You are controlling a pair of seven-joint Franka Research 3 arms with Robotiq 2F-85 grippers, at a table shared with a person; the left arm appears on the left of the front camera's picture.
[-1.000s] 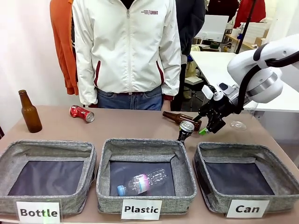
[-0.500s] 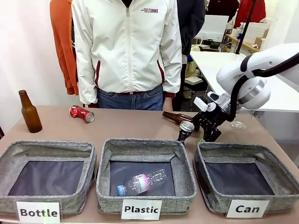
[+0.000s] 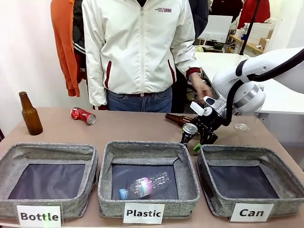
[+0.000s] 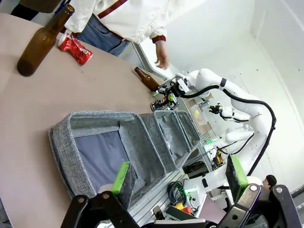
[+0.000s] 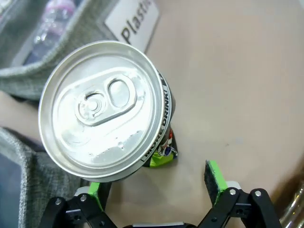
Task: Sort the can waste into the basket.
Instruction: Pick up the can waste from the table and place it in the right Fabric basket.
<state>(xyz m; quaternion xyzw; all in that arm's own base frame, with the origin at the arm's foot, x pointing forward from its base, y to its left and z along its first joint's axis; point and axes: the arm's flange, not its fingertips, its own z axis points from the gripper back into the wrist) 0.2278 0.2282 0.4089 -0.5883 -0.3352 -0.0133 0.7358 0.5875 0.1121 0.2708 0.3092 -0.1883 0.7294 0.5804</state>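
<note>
Dark can [image 3: 189,133] upright on desk [image 3: 133,128], 11 o'clock off Can basket [image 3: 247,152]. R pincer [image 5: 154,183] released, jaws wide about it, no contact seen. L pincer [image 4: 178,178] released. Can judged light, thin-walled, slick: grip mid-body, gently.

Dark can [image 3: 189,133] upright, crushed red can [image 3: 83,115] lying, both outside basket [image 3: 237,151].

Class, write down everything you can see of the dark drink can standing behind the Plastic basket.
The dark can is a small metal drink can. It has a shiny silver top with an unopened pull tab, a dark body with white lettering under the rim, and colourful green print lower down. It looks undented and stands roughly upright on the table, just behind the far right corner of the Plastic basket. The open right gripper is close beside it; whether they touch cannot be told.
</note>
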